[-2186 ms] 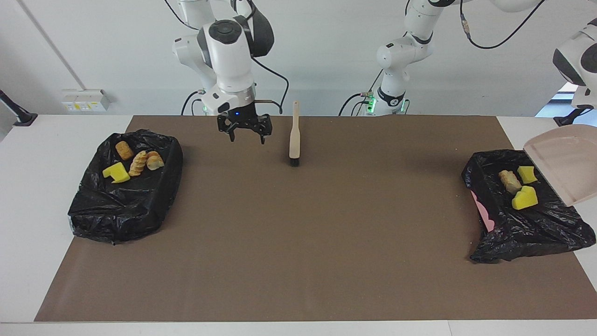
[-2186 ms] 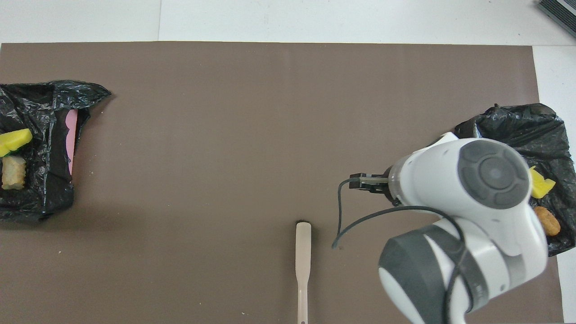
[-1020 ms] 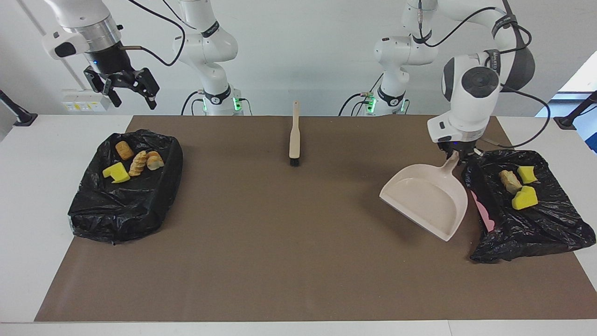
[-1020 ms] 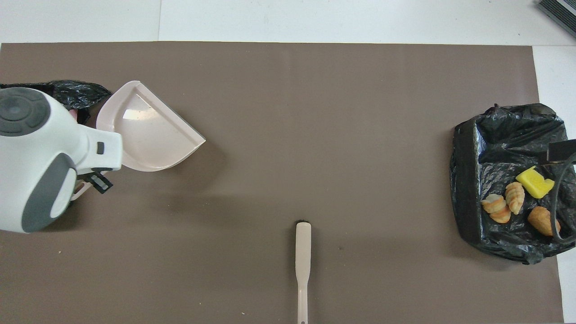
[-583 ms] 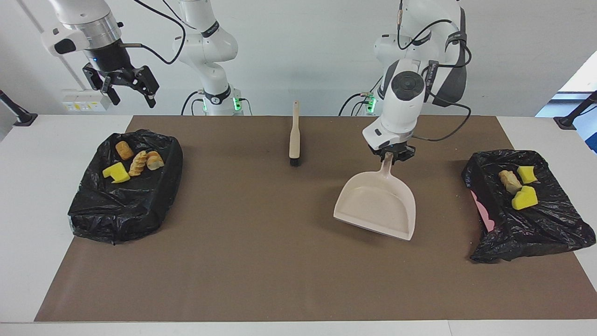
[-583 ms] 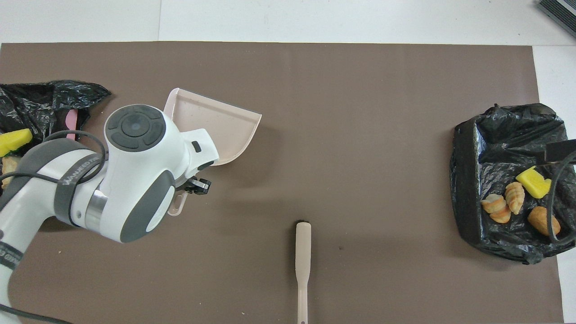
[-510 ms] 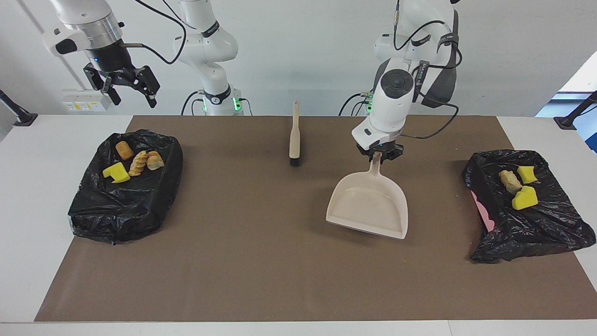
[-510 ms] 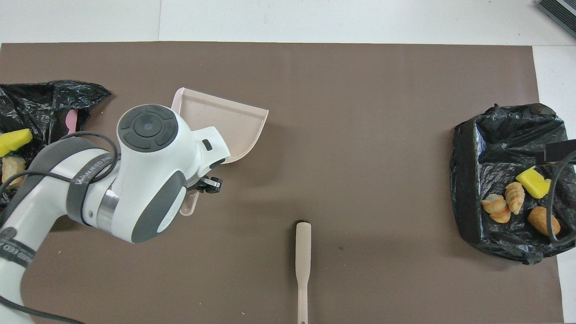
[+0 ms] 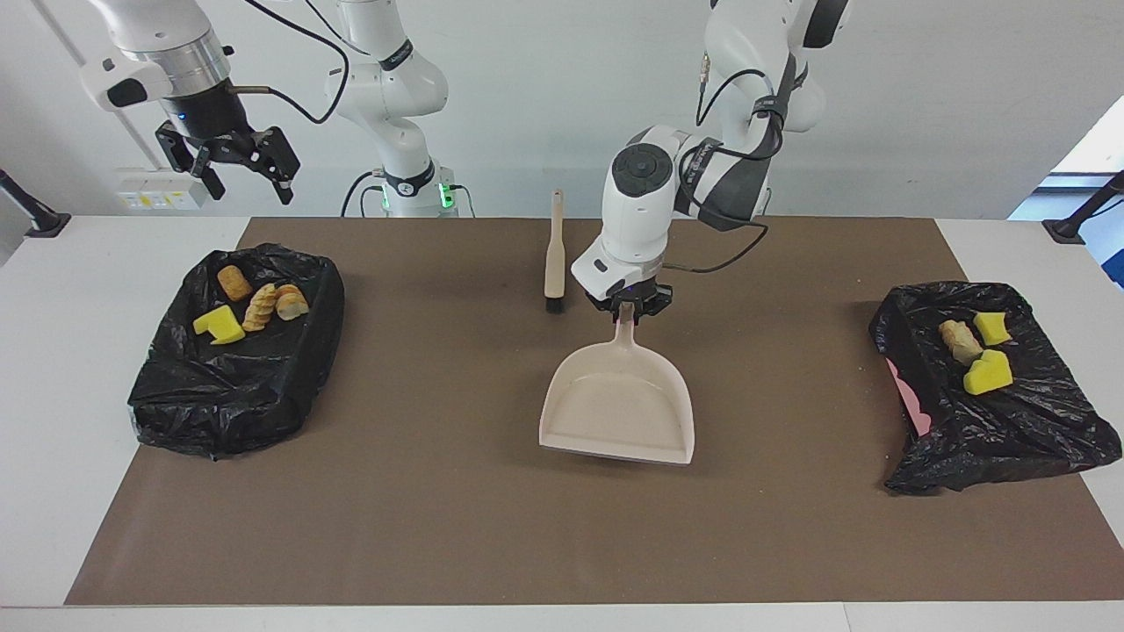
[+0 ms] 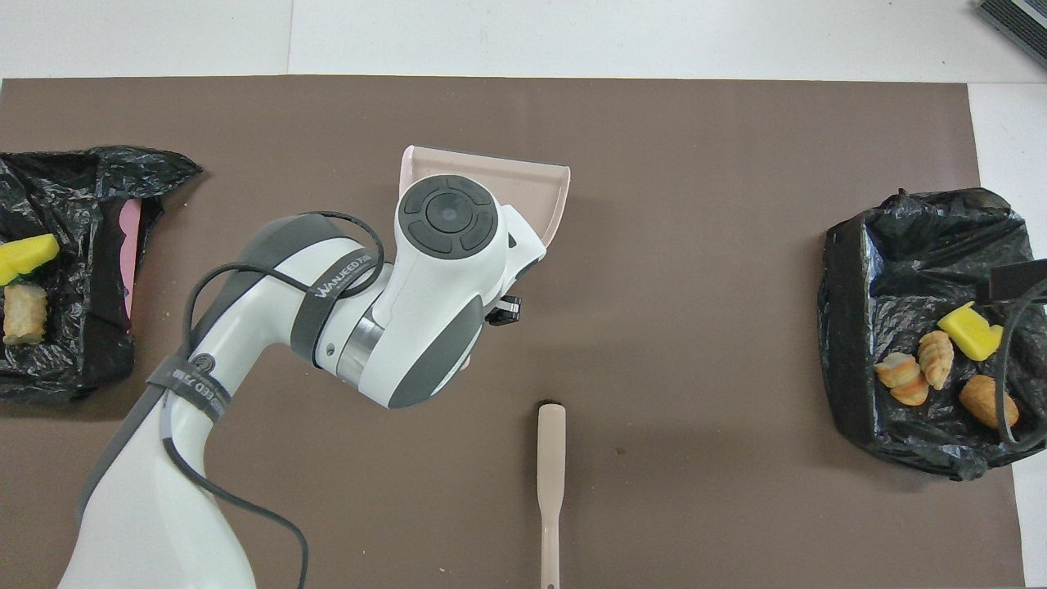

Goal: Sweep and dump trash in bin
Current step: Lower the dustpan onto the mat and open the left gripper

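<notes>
The left gripper [image 9: 627,306] is clamped on the dustpan [image 9: 619,406] handle; the right gripper [image 9: 235,167], jaws apart, waits above a trash-filled bin [image 9: 237,351].

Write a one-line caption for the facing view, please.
Left gripper holds an empty dustpan over the mat's middle; trash fills both bag-lined bins.

The left gripper [image 9: 629,309] is gripping the dustpan [image 9: 619,405] by its handle over the mat [image 9: 492,518], beside the brush [image 9: 554,254]. The right gripper [image 9: 235,168], fingers spread, is hanging above a bag [image 9: 233,386] holding trash [image 9: 253,307].
</notes>
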{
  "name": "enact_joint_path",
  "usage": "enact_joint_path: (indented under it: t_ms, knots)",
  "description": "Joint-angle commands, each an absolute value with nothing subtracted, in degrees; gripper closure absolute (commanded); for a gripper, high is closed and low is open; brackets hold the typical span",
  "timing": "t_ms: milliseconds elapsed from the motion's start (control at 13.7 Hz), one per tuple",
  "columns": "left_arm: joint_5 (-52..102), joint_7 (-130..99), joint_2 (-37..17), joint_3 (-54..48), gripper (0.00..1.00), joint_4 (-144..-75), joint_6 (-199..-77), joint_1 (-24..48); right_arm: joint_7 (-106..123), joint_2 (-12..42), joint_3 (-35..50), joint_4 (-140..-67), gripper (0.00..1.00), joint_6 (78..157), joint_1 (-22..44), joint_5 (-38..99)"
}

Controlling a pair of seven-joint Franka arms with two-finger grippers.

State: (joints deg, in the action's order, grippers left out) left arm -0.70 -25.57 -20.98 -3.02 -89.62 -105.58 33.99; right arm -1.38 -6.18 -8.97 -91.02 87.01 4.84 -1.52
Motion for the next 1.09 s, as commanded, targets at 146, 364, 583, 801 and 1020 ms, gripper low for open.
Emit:
enact_joint_path:
  t_ms: [146, 364, 583, 801, 1020]
  knots:
    - [0.1, -30.8, -31.7, -2.1, 1.00, -75.5, -101.4, 35.8, 0.3, -7.1, -8.9, -92.2, 0.00, 87.5, 4.4, -1.9]
    - [0.1, -33.8, -37.5, -1.8, 1.00, -69.4, -101.0, 36.7, 0.4, -7.2, -8.4, -91.8, 0.00, 85.0, 4.5, -1.5]
    - [0.9, -34.0, -37.7, -2.6, 1.00, -69.6, -101.2, 36.8, 0.6, -7.5, -8.3, -91.8, 0.00, 84.0, 4.4, -1.6]
    - [3.0, -34.1, -37.8, -2.5, 1.00, -71.0, -102.4, 37.0, 0.7, -7.5, -8.3, -91.9, 0.00, 84.5, 4.5, -1.6]
    - [5.4, -36.7, -37.6, -2.5, 1.00, -72.7, -105.5, 37.1, 0.5, -7.6, -8.4, -92.2, 0.00, 84.2, 4.3, -1.6]
